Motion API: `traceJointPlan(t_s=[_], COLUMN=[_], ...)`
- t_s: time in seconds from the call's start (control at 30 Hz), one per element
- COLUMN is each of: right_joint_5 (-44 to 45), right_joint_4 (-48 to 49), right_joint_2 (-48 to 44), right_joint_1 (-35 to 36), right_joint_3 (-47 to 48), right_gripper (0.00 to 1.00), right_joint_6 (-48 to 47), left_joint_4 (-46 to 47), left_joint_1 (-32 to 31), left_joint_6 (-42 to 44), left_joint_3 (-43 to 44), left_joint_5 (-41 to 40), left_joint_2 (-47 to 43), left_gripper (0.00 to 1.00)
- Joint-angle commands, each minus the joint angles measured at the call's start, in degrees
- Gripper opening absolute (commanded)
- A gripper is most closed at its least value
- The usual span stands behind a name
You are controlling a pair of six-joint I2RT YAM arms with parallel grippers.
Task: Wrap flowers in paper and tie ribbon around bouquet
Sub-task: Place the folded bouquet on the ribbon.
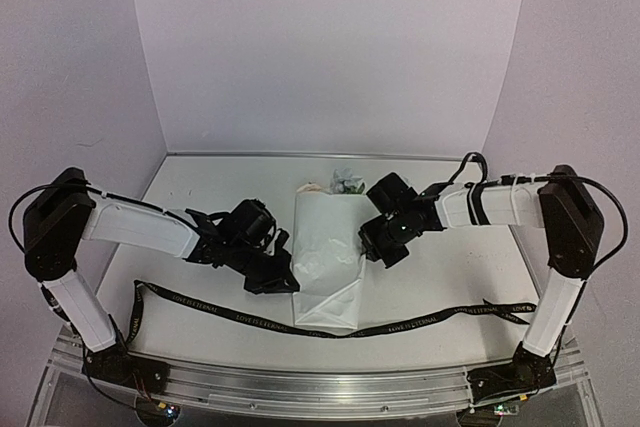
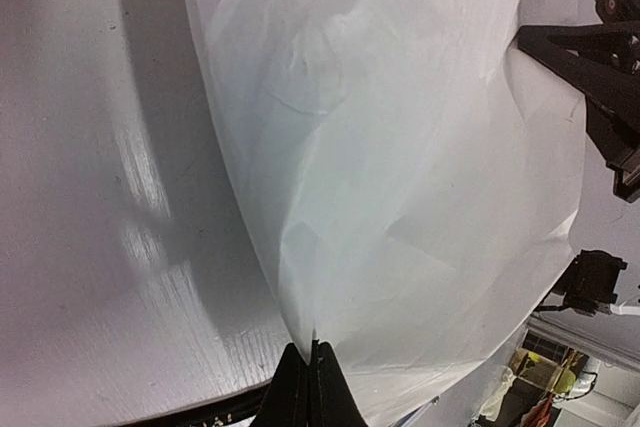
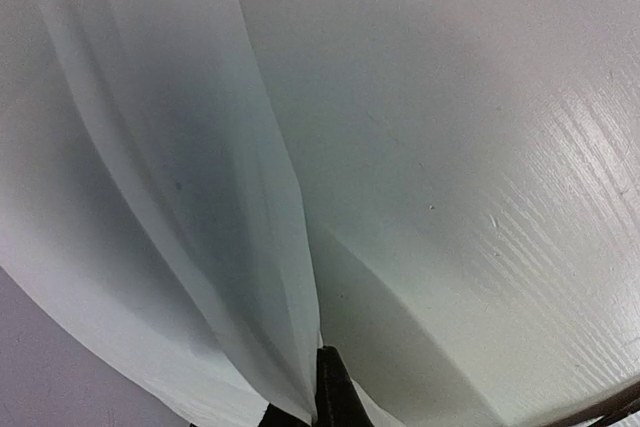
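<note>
The paper [image 1: 328, 262] lies folded into a long white bundle in the middle of the bench [image 1: 200, 187], its narrow end toward the arms. The flowers [image 1: 343, 183] show only as a few pale blooms and green leaves poking out of its far end. The left end effector [image 1: 283, 279] sits at the paper's left edge near the near end, and in its wrist view its jaws are pressed together on a pinch of the sheet. The right end effector [image 1: 366, 247] meets the right edge about halfway along, its jaws likewise clamped on a fold of paper. The two are on opposite sides with the bundle between them. The ribbon [image 1: 200, 304] lies flat across the bench, passing the paper's near end, apart from both end effectors.
</note>
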Motion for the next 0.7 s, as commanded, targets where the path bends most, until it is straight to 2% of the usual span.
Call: traceJointPlan(t_s=[0.0, 0.57, 0.63, 0.67], right_joint_5=[2.53, 6.98, 6.7, 6.73], right_joint_4=[-2.07, -2.22, -2.26, -2.3], right_joint_2=[-3.47, -5.92, -6.29, -6.59], right_joint_1=[2.2, 9.54, 9.69, 9.74], right_joint_3=[-0.3, -5.7, -6.14, -6.52], right_gripper=[0.0, 0.0, 0.05, 0.11], right_joint_6=[0.33, -0.56, -1.48, -1.7], left_joint_4=[-3.33, -1.02, -0.64, -0.64], left_joint_1=[-1.05, -6.7, -6.92, -6.94], left_joint_6=[0.16, -6.42, -7.03, -7.22], left_joint_3=[-0.66, -8.21, -8.69, -8.93], left_joint_5=[1.11, -0.7, -1.24, -1.87], left_joint_2=[-4.45, -8.54, -9.0, -9.28], left_gripper=[0.0, 0.0, 0.02, 0.06])
